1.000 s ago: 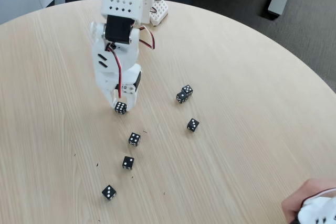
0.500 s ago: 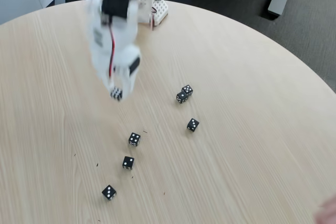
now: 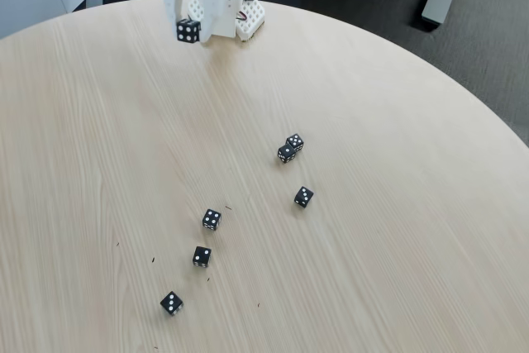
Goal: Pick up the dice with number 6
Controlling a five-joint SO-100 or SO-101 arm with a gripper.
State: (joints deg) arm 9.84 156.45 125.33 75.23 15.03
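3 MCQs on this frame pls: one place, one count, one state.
1. Where is the small black cube die with six white pips?
A. top of view, between the white gripper's fingers
B. lower left of the table
C. beside the touching pair

2. How many black dice lie on the round light-wood table?
A. three
B. six
C. eight

3. What state is the gripper in?
A. open
B. shut on the die
C. shut on nothing

Key: 1 A, the die sits between the fingers; 2 B, four singles plus a touching pair; 3 B, the die is held.
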